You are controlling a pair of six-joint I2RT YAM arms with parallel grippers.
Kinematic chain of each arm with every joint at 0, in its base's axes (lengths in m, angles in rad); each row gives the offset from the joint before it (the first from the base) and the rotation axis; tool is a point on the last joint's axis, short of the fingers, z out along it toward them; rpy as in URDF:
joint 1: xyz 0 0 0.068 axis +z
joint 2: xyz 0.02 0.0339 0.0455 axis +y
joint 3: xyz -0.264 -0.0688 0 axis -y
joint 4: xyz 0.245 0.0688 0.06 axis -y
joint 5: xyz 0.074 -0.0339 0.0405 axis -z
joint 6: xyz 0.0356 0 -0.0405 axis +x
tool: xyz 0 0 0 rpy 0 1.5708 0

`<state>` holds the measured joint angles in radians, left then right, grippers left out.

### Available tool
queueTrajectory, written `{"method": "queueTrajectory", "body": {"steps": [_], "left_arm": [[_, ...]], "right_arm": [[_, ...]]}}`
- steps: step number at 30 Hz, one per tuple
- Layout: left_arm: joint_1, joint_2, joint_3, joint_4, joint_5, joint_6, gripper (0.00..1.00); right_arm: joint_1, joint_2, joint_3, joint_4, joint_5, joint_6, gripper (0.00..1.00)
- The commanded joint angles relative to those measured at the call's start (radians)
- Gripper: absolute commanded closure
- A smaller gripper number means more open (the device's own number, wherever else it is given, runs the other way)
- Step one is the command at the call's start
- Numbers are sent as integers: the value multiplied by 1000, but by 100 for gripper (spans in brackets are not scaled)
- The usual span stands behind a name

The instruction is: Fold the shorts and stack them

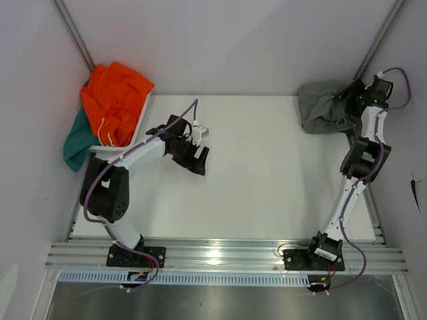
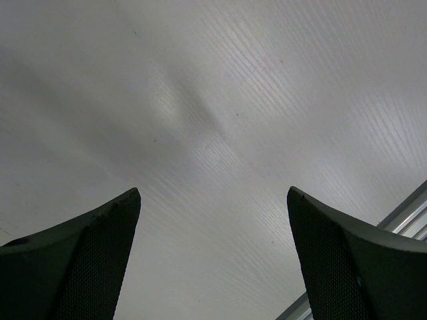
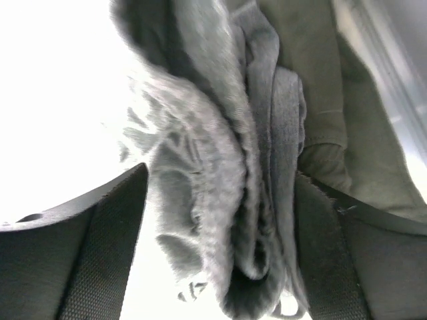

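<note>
Right gripper is at the far right corner of the table. Jaws wide, with a bunched fold of the grey shorts between the fingers (cloth brushes the right one, can't tell if it's pinched). Olive shorts sit just beside the grey, on the right in the wrist view. From above, both read as one dark heap in that corner. Left gripper is spread wide over bare table, left of centre. Orange garment is piled over the teal garment at the white tray, far left.
</note>
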<state>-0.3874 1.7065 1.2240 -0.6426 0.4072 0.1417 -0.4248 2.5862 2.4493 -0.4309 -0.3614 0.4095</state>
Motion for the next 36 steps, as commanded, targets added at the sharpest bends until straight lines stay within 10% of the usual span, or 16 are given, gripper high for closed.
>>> {"method": "queueTrajectory", "body": {"steps": [1,9,25,36], "left_arm": [[8,-25,18,3,36,27,8],[8,-28,-3,-2,38,29,8],[10,-56,-8,11,41,33,8],[8,-64,-23,17,51,38,8]], "right_arm": [[-52,-170,50,43,131,-23,13],[-45,-265,13,-9,210,-152,14],[72,-305,-206,-29,27,-167,100],[100,-173,-150,-74,228,-182,100]]}}
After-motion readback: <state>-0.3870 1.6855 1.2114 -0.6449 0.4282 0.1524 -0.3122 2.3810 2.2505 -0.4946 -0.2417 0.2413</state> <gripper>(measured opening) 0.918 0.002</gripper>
